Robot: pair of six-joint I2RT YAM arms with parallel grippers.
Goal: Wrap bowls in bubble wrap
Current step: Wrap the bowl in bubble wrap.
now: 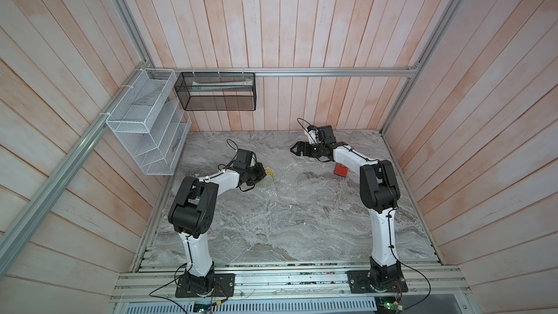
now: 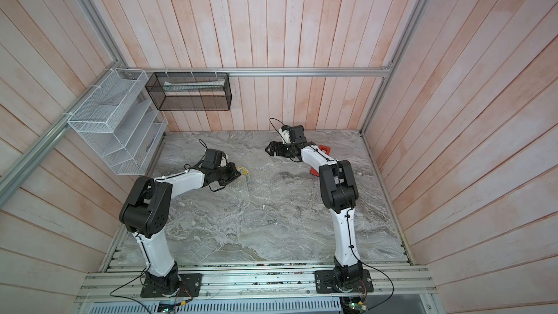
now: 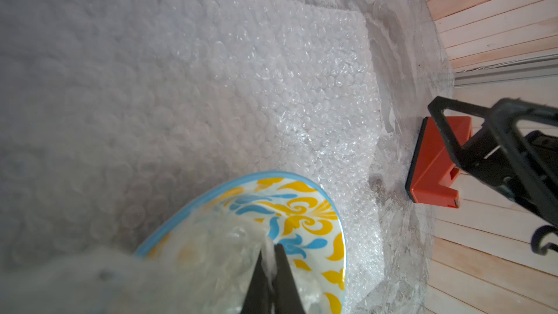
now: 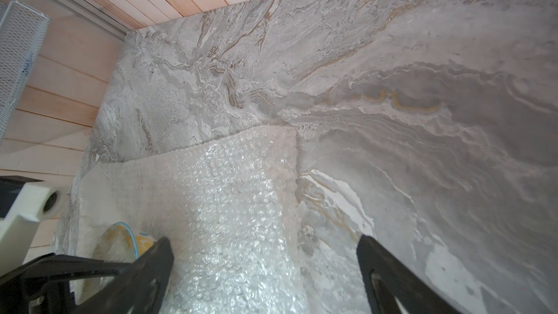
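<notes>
Your left gripper (image 3: 269, 250) is pinched tight on a fold of the bubble wrap (image 3: 241, 86). The left wrist view shows a thin strip of the sheet caught between the two jaws. That fold is drawn up over the near part of the bowl (image 3: 302, 215) and hides it, while the far part of the patterned inside is bare. Whether the jaws also touch the bowl's rim cannot be told.

In both top views the bowl (image 1: 270, 172) sits on the wrap just beyond the left gripper (image 1: 260, 176), on the left half of the counter (image 1: 271, 231). The rest of the bubble wrap (image 1: 293, 176) lies flat towards the middle.

Your right gripper (image 4: 264, 240) stands with its jaws wide apart and nothing between them. It hangs above the counter, over the wrap's far right part, and touches neither the sheet nor the bowl (image 4: 120, 237). In a top view the right gripper (image 2: 268, 148) points left, well apart from the bowl (image 2: 245, 171).

A red tape dispenser (image 1: 341, 170) lies on the counter beside the wrap's right edge, partly under the right forearm. In the left wrist view the tape dispenser (image 3: 434, 161) shows behind the right gripper.

A white wire rack (image 1: 142, 122) and a black mesh basket (image 1: 216, 92) hang on the walls at the far left.
</notes>
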